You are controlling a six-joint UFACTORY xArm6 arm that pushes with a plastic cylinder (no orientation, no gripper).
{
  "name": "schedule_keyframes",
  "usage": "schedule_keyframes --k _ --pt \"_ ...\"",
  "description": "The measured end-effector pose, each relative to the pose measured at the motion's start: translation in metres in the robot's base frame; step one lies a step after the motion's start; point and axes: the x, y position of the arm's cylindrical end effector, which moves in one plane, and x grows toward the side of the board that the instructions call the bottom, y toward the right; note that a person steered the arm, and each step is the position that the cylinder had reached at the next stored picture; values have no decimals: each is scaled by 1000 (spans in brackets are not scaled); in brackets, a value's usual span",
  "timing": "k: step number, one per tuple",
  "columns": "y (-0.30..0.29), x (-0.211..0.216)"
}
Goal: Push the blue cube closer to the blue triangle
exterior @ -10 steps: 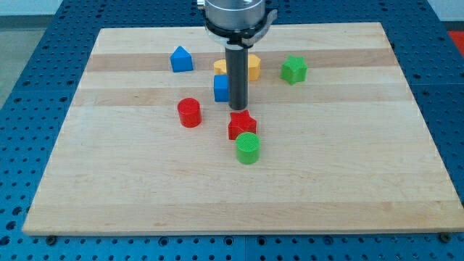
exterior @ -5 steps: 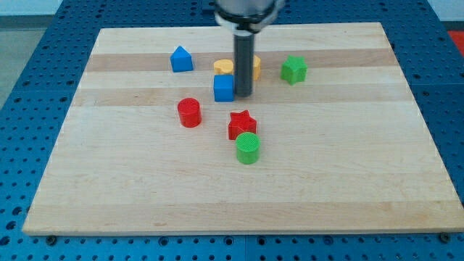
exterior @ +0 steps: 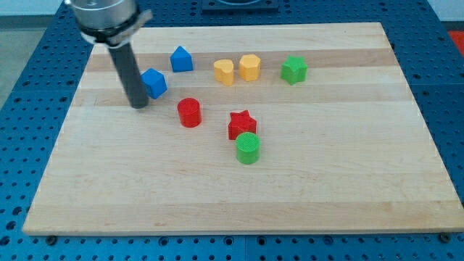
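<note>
The blue cube (exterior: 154, 83) lies on the wooden board in the upper left part of the view, turned at an angle. The blue triangle (exterior: 181, 59) stands just above and to the right of it, a small gap apart. My tip (exterior: 138, 106) rests on the board just left of and slightly below the blue cube, close to its left side. The rod rises from the tip toward the view's top left.
A red cylinder (exterior: 189, 112) stands right of my tip. A yellow heart (exterior: 224, 72), a yellow hexagon (exterior: 249, 67) and a green star (exterior: 293, 69) line the upper middle. A red star (exterior: 242, 124) and a green cylinder (exterior: 247, 148) sit near the centre.
The blue cube has slid left, from beside the yellow heart to just below the blue triangle, and has rotated. My tip swept from the cube's right side to its left.
</note>
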Motion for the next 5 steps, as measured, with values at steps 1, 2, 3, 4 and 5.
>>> schedule_keyframes --k 1,2,3,4,5 --pt "-5 0" --pt "11 -1" --pt "42 -19" --pt "45 -34" --pt "34 -33"
